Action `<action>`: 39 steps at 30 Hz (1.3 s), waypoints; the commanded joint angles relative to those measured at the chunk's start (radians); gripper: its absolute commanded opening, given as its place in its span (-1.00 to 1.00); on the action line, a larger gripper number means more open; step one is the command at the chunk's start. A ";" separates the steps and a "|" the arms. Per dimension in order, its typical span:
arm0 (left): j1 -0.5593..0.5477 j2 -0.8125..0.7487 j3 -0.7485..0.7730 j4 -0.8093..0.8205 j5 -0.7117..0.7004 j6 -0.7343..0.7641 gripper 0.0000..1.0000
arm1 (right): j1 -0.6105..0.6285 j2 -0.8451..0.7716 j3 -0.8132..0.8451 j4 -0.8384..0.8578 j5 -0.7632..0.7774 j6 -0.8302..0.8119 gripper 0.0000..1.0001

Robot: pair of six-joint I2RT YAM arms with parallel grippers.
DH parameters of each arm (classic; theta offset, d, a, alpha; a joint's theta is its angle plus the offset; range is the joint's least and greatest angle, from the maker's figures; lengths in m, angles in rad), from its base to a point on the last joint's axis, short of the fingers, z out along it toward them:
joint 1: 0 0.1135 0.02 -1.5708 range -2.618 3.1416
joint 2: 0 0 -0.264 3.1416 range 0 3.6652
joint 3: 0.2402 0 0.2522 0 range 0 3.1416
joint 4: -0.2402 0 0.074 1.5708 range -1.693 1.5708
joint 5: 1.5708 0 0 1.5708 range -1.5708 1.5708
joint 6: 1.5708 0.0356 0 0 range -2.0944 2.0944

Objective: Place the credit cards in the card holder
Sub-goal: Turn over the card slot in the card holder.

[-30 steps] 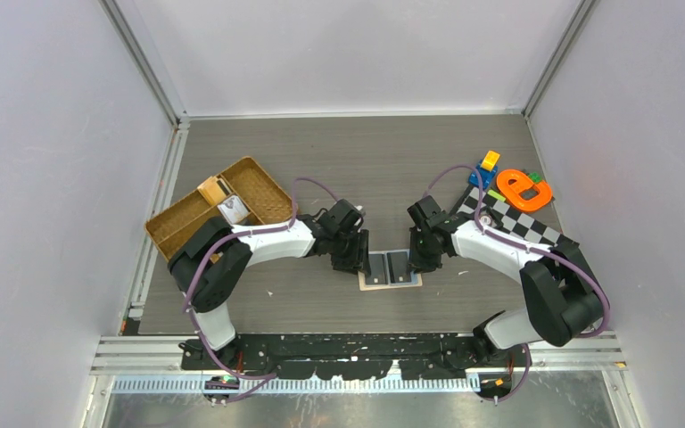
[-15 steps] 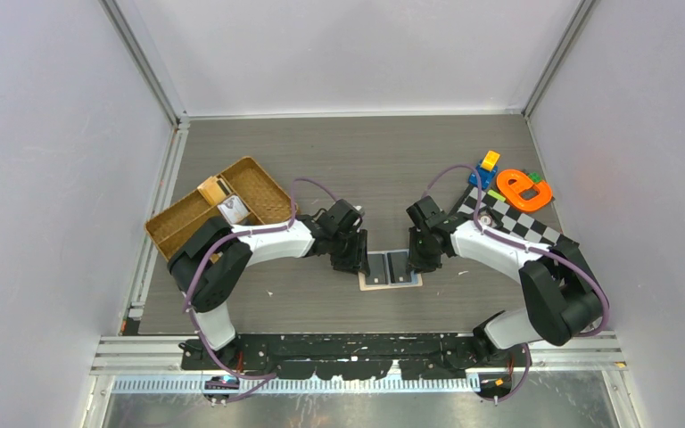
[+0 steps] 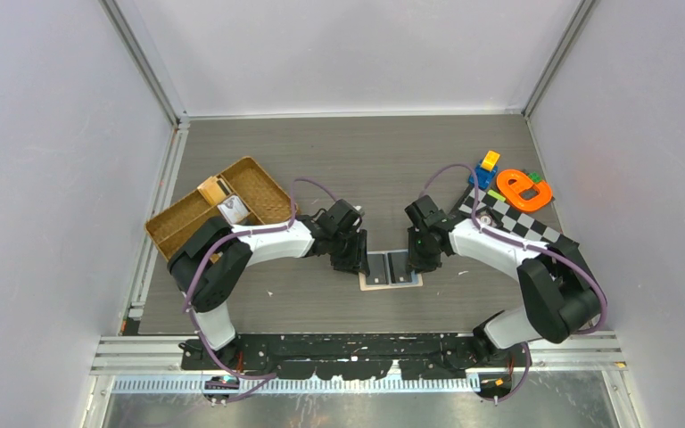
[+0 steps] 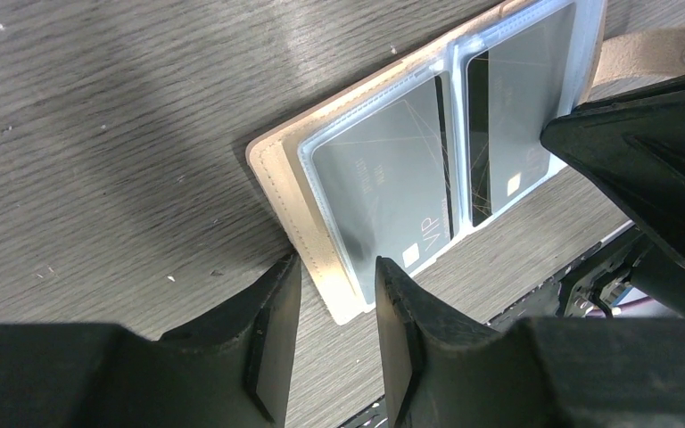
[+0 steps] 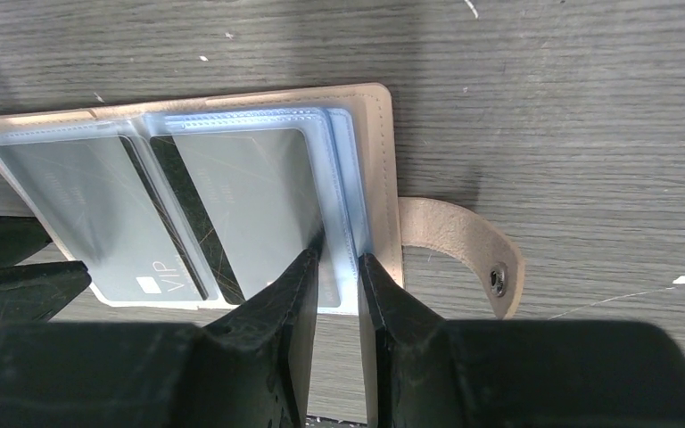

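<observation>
The card holder (image 3: 391, 269) lies open and flat on the bench (image 3: 339, 152), near-centre, between your two arms. Both credit cards (image 4: 383, 187) sit in its clear pockets, one per half, grey faces up. Your left tool (image 4: 334, 267) has its jaws apart, straddling the holder's left cover edge. Your right tool (image 5: 339, 254) has its jaws nearly together around the right edge of the clear pockets; can't tell if it grips. The snap tab (image 5: 464, 250) sticks out right, flat on the bench. Farther left is a wicker tray (image 3: 178, 227); far right, a checkered board (image 3: 508, 218) and an orange toy (image 3: 524, 189).
</observation>
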 commanded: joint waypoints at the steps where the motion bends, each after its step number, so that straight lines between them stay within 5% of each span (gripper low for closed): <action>1: -0.004 0.021 -0.024 0.016 0.003 -0.002 -0.24 | 0.021 0.040 0.032 -0.054 0.039 -0.033 -0.43; 16: -0.003 0.027 -0.042 0.052 0.023 -0.016 -0.35 | 0.026 0.040 -0.001 0.032 -0.137 0.004 -0.48; 39: 0.011 0.018 -0.050 0.031 0.001 0.005 -0.71 | 0.023 -0.079 0.019 0.050 -0.209 0.059 -0.54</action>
